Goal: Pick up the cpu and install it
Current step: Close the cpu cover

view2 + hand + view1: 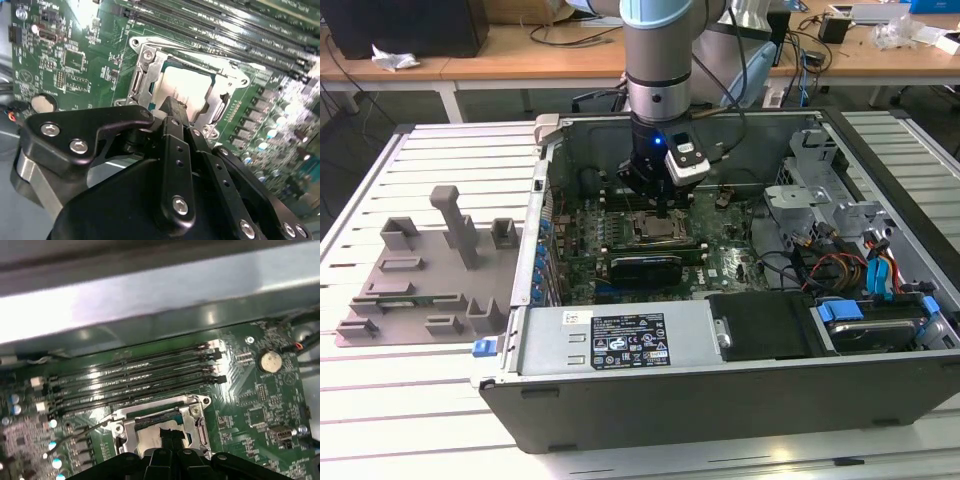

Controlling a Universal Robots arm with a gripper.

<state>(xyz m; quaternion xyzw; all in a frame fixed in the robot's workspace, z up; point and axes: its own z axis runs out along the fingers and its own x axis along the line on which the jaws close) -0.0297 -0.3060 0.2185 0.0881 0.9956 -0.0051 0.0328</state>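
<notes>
Exterior view: an open computer case point(620, 410) lies on its side on a white slatted table point(420, 420), and the arm point(660, 60) reaches straight down into it.
Table: it also carries a grey moulded tray point(420, 270) with upright posts, at the exterior view's left of the case and well apart from the gripper.
Case: a metal box with labels point(620, 340) lies along its near wall, and bundled cables point(850, 270) sit at the exterior view's right.
Circuit board: green point(65, 65), lying flat on the case floor, with a long black card point(645, 267) plugged in near the socket.
Memory slots: a row of long dark slots point(135, 377) runs just beside the socket.
Socket: a metal frame point(145, 75) with screws at its corners, set in the green board.
Cpu: the silver square point(185, 87) lies flat inside the socket frame, already seated and level with it.
Coin battery: a round silver cell point(270, 361) sits on the board, apart from the socket.
Gripper: it point(172, 106) hangs directly over the cpu; I cannot tell whether it touches it.
Fingers: pressed together into one narrow black tip point(170, 432), with nothing pinched between them.
</notes>
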